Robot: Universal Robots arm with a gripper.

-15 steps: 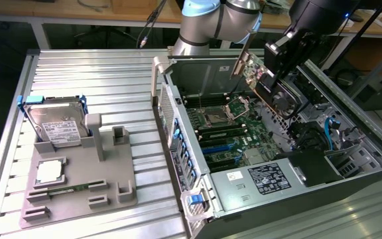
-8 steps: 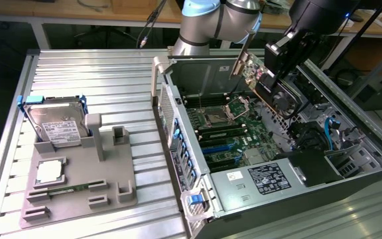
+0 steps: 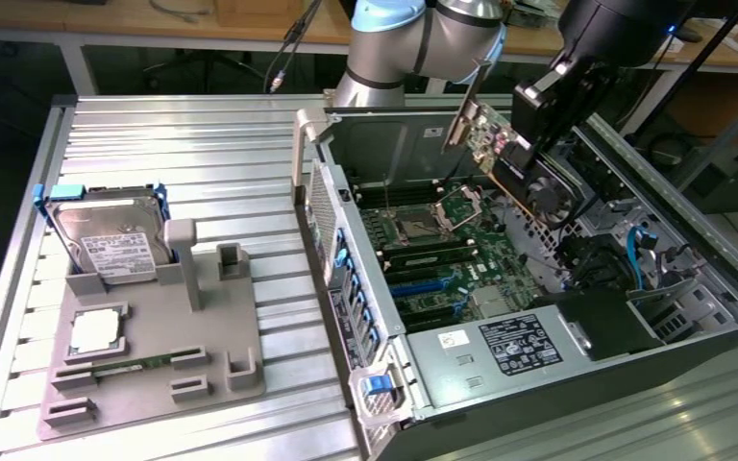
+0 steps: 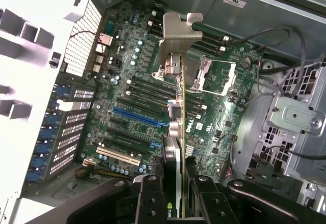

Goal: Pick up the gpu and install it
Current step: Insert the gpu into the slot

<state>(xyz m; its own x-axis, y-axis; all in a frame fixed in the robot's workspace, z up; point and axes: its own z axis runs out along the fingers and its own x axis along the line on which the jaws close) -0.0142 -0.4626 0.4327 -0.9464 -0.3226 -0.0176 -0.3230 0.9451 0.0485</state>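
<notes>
My gripper [image 3: 532, 130] is shut on the gpu [image 3: 495, 144] and holds it in the air above the open computer case [image 3: 472, 360]. The card hangs on edge, its silver bracket [image 3: 461, 120] at the end toward the case's rear wall. In the wrist view the gpu [image 4: 176, 132] appears edge-on between my two black fingers [image 4: 152, 198], and its bracket [image 4: 179, 35] reaches out over the motherboard [image 4: 127, 81]. Below the card lie the expansion slots, among them a long blue slot [image 4: 137, 117]. The card is apart from the board.
A grey fixture [image 3: 151, 355] at the exterior view's left holds a hard drive [image 3: 112, 240], a processor [image 3: 96, 331] and a green memory stick [image 3: 138, 367]. Inside the case are the processor socket [image 3: 418, 229], blue cables [image 3: 636, 254] and a drive cage [image 4: 295, 117].
</notes>
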